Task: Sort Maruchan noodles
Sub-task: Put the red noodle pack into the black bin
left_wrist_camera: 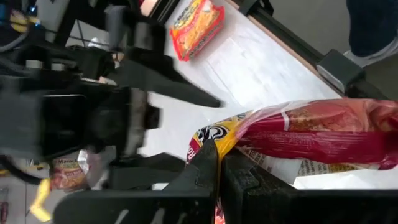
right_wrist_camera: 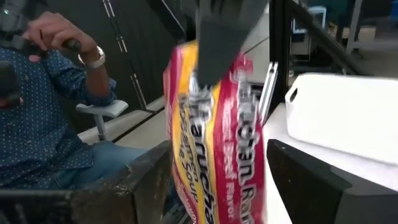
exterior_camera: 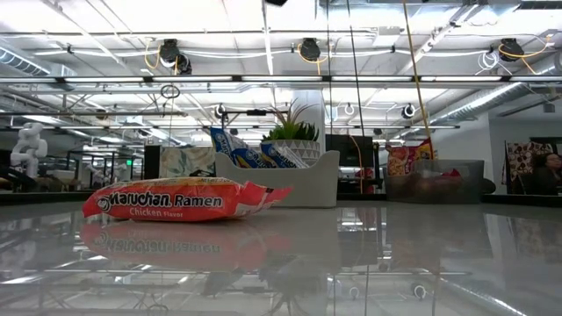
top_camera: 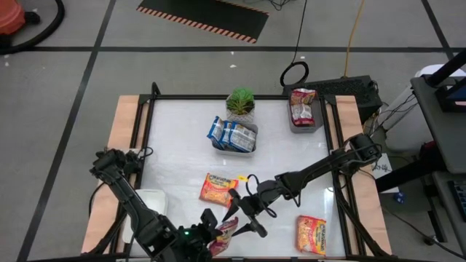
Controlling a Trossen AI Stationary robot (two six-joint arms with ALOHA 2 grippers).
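Left tool (top_camera: 218, 236) pinched shut on a pink-red packet (top_camera: 227, 231), low at near desk edge. Right tool (top_camera: 244, 217) reached in from the far right side, fingers spread wide around same packet.

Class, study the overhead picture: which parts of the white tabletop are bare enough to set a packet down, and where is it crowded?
Bare: the left half between the blue-packet tray and white tray; also between the grey tray and right arm. Crowded: the near centre, where the left gripper holds a pink packet by the right gripper and orange packet.
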